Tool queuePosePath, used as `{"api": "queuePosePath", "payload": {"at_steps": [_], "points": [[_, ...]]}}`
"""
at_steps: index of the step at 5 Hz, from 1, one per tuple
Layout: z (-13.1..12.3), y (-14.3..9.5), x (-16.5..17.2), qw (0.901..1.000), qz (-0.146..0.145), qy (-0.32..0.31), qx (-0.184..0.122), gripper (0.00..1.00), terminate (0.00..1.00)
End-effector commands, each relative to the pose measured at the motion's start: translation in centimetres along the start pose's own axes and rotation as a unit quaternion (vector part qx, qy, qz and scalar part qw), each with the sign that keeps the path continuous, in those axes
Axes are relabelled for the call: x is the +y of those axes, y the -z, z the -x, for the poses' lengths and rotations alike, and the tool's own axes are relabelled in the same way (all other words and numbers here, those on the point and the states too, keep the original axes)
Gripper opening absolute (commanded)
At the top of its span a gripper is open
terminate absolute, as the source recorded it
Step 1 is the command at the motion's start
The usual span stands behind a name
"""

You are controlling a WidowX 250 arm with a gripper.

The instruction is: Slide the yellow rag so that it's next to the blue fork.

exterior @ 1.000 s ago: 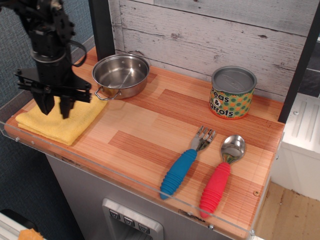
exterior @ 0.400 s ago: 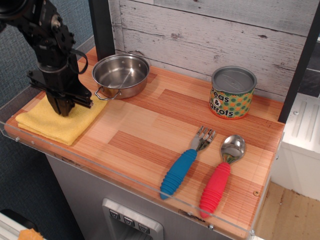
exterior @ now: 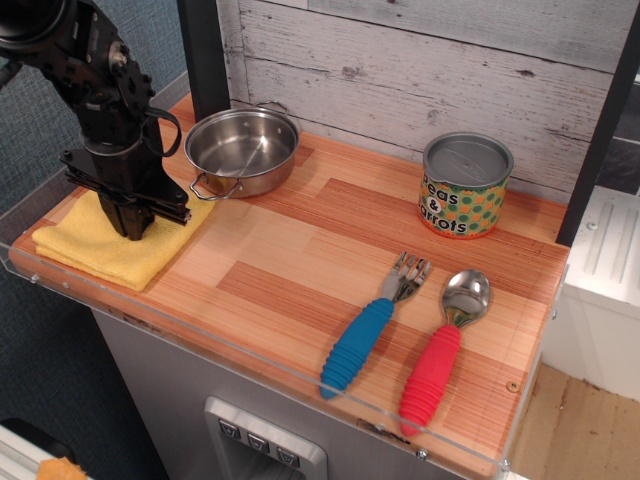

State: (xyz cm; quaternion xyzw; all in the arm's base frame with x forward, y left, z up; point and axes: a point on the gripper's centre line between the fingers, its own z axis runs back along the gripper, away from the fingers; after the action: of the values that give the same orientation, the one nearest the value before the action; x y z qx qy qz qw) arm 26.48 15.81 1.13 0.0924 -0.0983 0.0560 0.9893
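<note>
The yellow rag (exterior: 95,252) lies folded at the front left corner of the wooden counter. My black gripper (exterior: 134,230) stands upright over the rag's middle. Its fingers are drawn together and their tips press down into the cloth, pinching it. The blue fork (exterior: 366,334) lies far to the right near the front edge, tines pointing to the back. A wide stretch of bare wood separates it from the rag.
A steel pot (exterior: 240,150) stands just behind and to the right of the rag. A peas and carrots can (exterior: 465,186) stands at the back right. A red-handled spoon (exterior: 442,345) lies right of the fork. A clear lip (exterior: 250,352) runs along the front edge.
My gripper has come down onto the rag, and its fingers have gone from spread apart to drawn together on the cloth. The rag has not shifted.
</note>
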Motion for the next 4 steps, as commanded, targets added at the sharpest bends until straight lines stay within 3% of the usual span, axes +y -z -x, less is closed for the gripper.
{"api": "queuePosePath", "payload": {"at_steps": [1, 2, 4], "points": [[0.0, -1.4, -3.2, 0.9997, 0.023, -0.007, -0.011, 0.0, 0.0], [0.1, -1.6, -4.9, 0.999, 0.039, -0.023, 0.003, 0.0, 0.0], [0.4, -2.0, -8.2, 0.9992, 0.04, -0.001, 0.0, 0.0, 0.0]]}}
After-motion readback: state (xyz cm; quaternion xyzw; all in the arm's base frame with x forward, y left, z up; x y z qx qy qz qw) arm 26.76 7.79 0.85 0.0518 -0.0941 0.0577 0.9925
